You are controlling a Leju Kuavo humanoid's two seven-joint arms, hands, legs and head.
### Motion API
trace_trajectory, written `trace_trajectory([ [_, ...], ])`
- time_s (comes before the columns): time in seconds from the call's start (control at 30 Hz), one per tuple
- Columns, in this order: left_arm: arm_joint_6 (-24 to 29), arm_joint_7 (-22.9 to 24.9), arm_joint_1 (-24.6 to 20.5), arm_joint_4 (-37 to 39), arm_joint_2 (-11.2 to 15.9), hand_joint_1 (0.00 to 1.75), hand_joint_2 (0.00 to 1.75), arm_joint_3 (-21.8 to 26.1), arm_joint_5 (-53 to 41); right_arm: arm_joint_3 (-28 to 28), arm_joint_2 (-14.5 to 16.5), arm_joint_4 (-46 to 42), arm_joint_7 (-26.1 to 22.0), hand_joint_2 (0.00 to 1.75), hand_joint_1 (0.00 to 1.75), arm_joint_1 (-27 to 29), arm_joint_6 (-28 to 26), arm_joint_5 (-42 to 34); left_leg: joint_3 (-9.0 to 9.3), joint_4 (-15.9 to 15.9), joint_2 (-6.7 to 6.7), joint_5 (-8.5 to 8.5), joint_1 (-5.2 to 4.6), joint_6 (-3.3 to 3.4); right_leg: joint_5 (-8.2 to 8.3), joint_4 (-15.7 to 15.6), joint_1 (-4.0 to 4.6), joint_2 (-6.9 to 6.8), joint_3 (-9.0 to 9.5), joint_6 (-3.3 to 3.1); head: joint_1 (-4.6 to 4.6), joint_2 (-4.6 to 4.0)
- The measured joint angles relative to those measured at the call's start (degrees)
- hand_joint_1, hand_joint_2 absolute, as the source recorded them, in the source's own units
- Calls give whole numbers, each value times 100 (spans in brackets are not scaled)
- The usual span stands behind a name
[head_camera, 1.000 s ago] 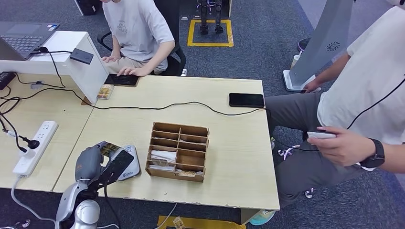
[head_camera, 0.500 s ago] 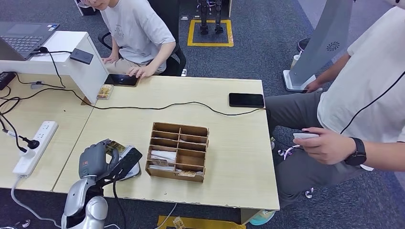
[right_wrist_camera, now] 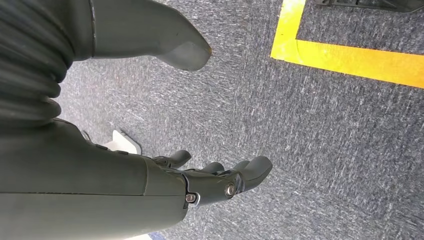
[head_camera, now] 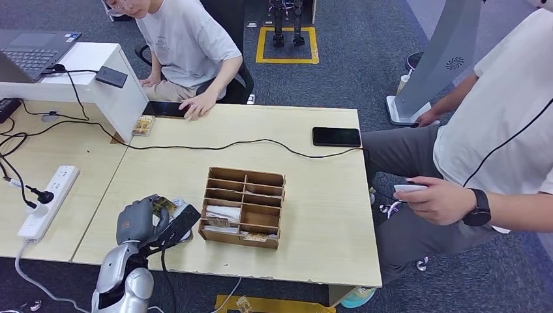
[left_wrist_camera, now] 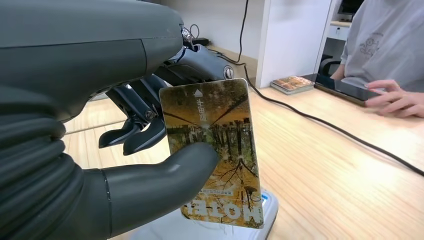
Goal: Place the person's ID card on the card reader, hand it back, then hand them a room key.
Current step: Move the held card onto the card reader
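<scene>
Between thumb and fingers (left_wrist_camera: 150, 107): hotel card (left_wrist_camera: 215, 150)

The card (left_wrist_camera: 212, 150) pinched in the left hand (left_wrist_camera: 125, 150) bears large pale letters, shown upside down, reading roughly "HOTEL"; its smaller print is illegible.

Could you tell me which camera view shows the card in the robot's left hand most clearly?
The left wrist view: the card faces the camera, its printed picture legible, pinched by the left hand. The head view shows a sliver of it behind the fingers; the right wrist view shows carpet.

card reader (head_camera: 181, 229) left of organizer (head_camera: 244, 207) on table (head_camera: 326, 215), phone (head_camera: 336, 136) behind
</scene>
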Motion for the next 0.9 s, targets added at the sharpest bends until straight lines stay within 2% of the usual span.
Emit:
trace_trajectory([
  [0.43,30,29,-4,234,-100,175,175,-4,-380,9,0,16,1,175,0,-4,6,-9,0,0,0,0,0,0,0,0,0,0,0,0,0,0],
  [0.9,349,252,-51,498,-151,175,175,-170,-1098,104,0,38,2,175,0,-8,-5,-9,1,0,0,0,0,0,0,0,0,0,0,0,0,0],
])
